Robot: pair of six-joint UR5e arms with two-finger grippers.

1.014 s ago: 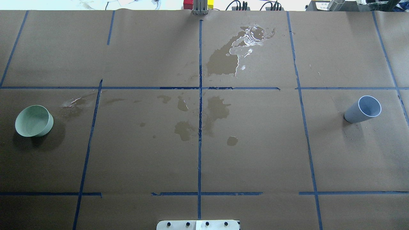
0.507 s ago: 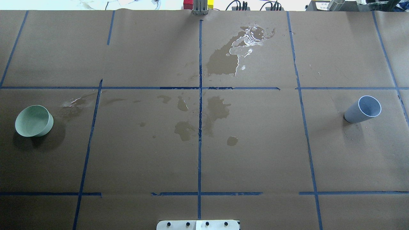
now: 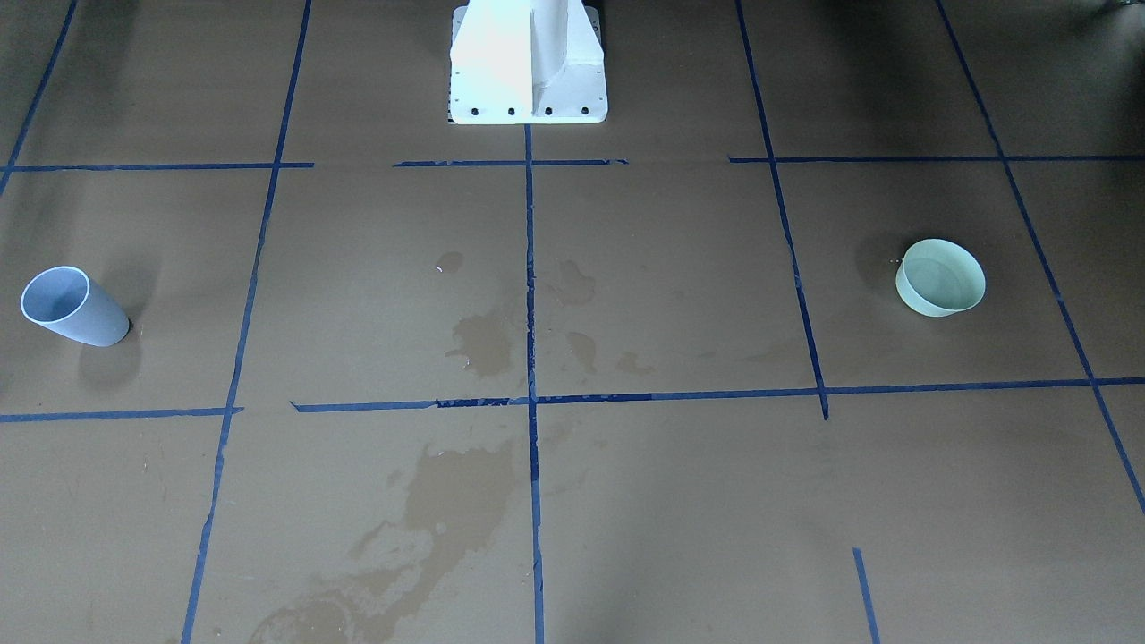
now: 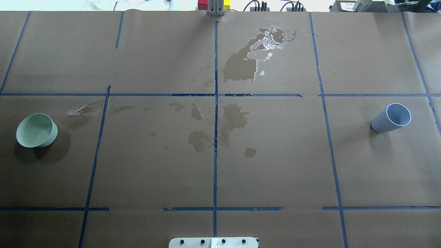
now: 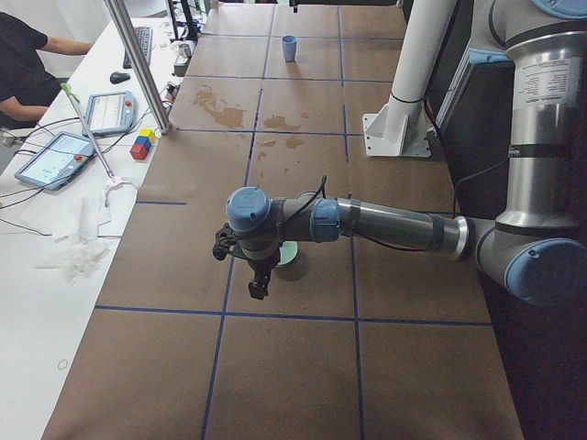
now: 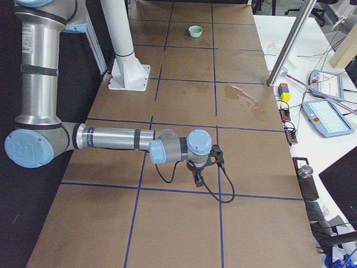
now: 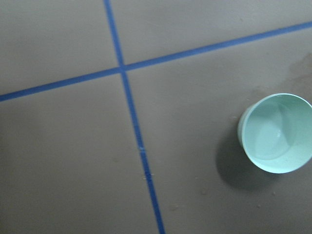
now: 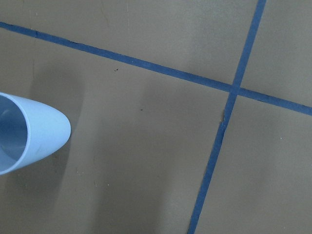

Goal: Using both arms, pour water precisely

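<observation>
Water point(image 4: 241, 67) is showing up mostly as spill on my feeds. There's a big wet patch on the brown-papered bench point(image 4: 155, 51) in the upper centre of the overhead frame, glistening at its top end. Smaller dark blotches point(image 4: 234, 117) sit around the middle tape cross point(image 4: 216, 95). Whether there's any in the containers, I honestly can't tell.

The pale green bowl point(image 4: 37, 131) sits at the left middle of the overhead frame. The light blue cup point(image 4: 392, 119) stands at the right middle, so they're well apart. My left wrist cam has the bowl at its right edge, and the right wrist cam catches the cup at its left edge.

The left arm point(image 5: 394, 225) stretches across the middle of the left side view, its wrist overlapping the bowl there. The right arm point(image 6: 111, 138) reaches across the middle of the right side view. The left jaws and right jaws only show in those side views, so I can't tell if either is released or clenched.
</observation>
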